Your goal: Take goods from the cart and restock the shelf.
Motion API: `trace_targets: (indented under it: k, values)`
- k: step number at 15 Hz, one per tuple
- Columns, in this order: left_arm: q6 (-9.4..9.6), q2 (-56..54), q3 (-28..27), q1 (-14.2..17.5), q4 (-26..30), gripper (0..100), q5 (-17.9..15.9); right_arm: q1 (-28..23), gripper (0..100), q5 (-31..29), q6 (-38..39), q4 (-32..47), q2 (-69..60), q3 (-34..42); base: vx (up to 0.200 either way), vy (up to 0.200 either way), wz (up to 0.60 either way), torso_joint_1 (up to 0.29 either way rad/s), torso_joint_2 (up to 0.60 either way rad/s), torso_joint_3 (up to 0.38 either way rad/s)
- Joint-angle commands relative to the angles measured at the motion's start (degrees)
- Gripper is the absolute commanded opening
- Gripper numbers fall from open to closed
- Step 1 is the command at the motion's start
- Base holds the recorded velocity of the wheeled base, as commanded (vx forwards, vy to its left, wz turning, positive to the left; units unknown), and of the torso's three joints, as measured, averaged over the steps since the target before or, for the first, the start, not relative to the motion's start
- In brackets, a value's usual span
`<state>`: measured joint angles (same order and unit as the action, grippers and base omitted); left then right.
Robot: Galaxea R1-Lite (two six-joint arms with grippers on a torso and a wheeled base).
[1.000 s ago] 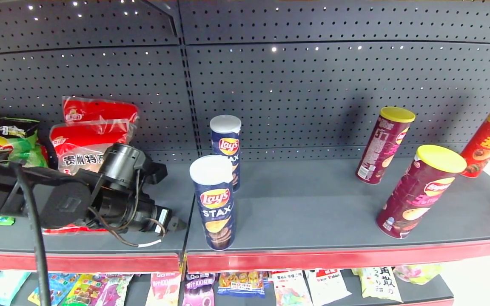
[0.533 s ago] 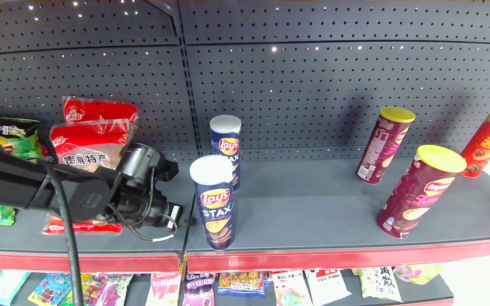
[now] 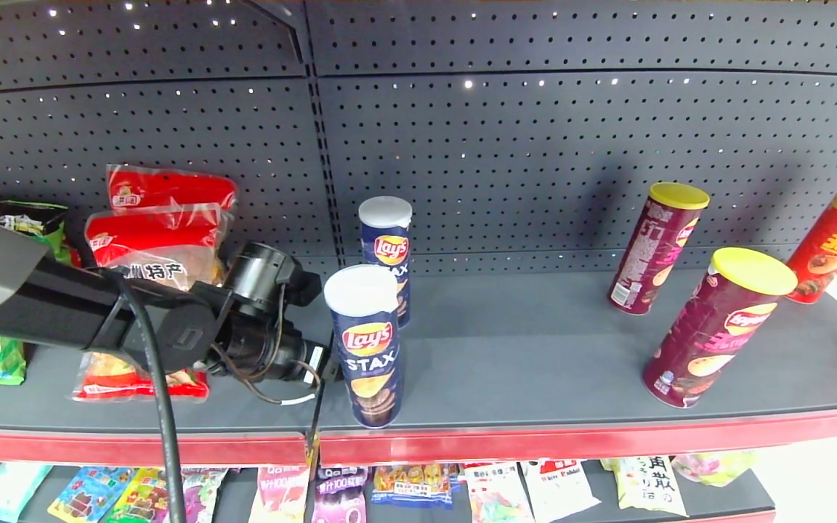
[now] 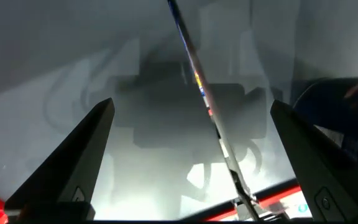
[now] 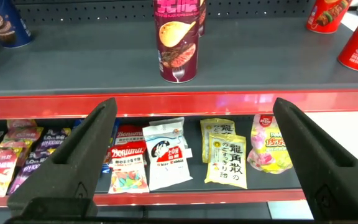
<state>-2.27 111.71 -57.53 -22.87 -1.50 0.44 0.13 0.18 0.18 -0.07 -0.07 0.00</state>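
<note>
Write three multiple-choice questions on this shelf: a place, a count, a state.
1. Where is the left hand? A) close beside the front blue can B) at the far right C) down by the floor
2. How many blue cans stand on the shelf? A) one B) two C) four
3. How is the right hand? A) shut on a can B) open, empty C) shut on a bag
Answers: 1A, it sits left of that can; 2B, one in front, one behind; 3B, fingers wide apart, nothing between.
</note>
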Motion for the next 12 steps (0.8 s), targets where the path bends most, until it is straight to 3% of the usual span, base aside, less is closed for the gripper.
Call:
trace_targets:
  k: [1, 12]
  values:
    - [-0.02, 1.14, -0.83, -0.42, -0.08, 100, 0.0, 0.04, 100, -0.01, -0.01, -0.01, 0.07, 0.0, 0.0, 0.0, 0.0, 0.0, 0.0, 0.0]
    - [0.07, 4.04, -4.7, -0.6, -0.08, 100, 0.35, 0.04, 100, -0.01, -0.01, -0.01, 0.07, 0.0, 0.0, 0.0, 0.0, 0.0, 0.0, 0.0]
